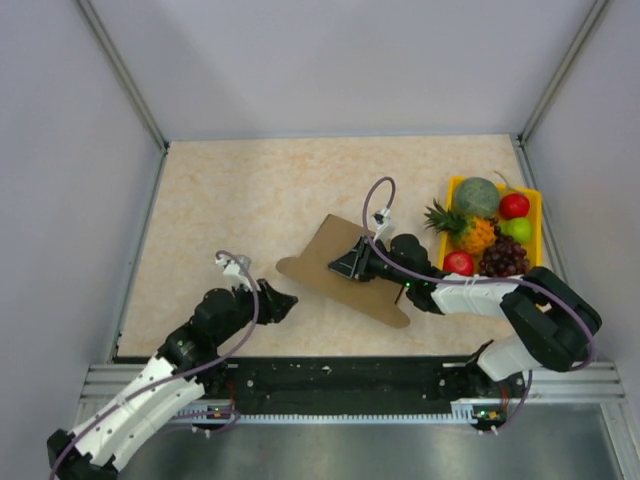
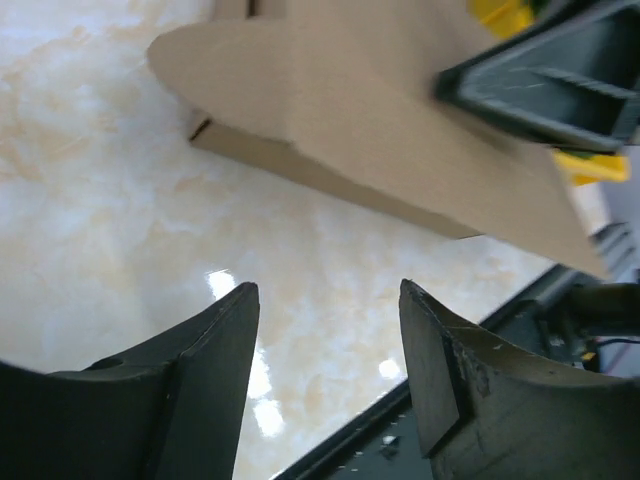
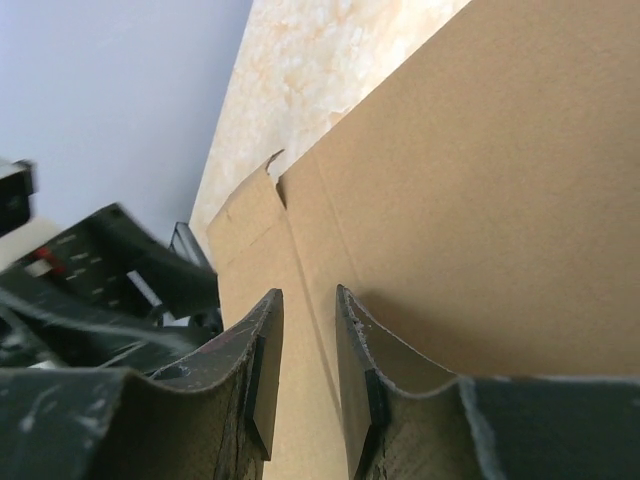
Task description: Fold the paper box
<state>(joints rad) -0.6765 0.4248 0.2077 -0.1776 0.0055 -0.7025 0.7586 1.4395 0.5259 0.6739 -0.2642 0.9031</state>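
Paper box [image 1: 320, 250] toward the front edge looks light, stiff, crease-prone (thin card); I'd take its rounded flap [image 1: 292, 267] with left gripper [image 1: 285, 302], jaws spread, while right gripper [image 1: 349, 265] has jaws nearly together, and I cannot tell whether it is pinching.

Count, top view: 1 paper box [image 1: 318, 255], flat brown cardboard; 2 arms, giving 1 left gripper [image 1: 285, 303] and 1 right gripper [image 1: 345, 265]. 1 yellow tray [image 1: 536, 212] with 6 fruit items in it. Breakdown: 1 pineapple [image 1: 470, 232], 1 melon [image 1: 479, 196], 1 green fruit [image 1: 517, 230], 1 grape bunch [image 1: 503, 257], and 2 red ones, the far red fruit [image 1: 514, 206] and the near red fruit [image 1: 459, 263].
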